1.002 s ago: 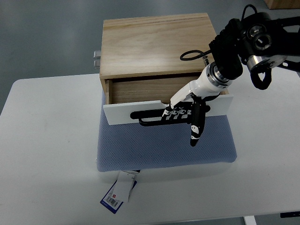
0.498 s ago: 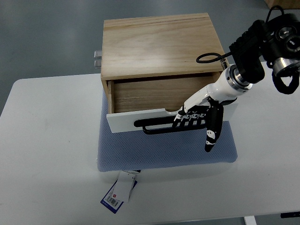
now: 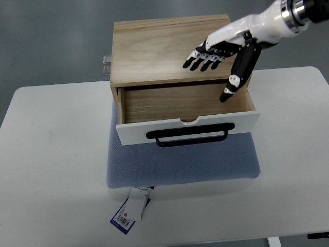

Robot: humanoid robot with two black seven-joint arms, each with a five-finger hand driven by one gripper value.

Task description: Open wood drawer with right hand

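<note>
White tabletop [image 3: 51, 154] carries one blue mat [image 3: 180, 164] and one wooden box [image 3: 169, 46], its single drawer [image 3: 185, 126] pulled out toward the camera, black handle [image 3: 191, 137] free. One right hand [image 3: 221, 49] hovers above the box, fingers [image 3: 198, 62] spread, holding nothing. A careless arm sweep could likely knock the drawer shut. One tag [image 3: 131, 211] lies near the table's front.

Bright, even overhead light; soft faint shadows; sharp focus, no glare.

Right arm [image 3: 288, 15] cut off at top-right edge; tag [image 3: 129, 211] print unreadable.
</note>
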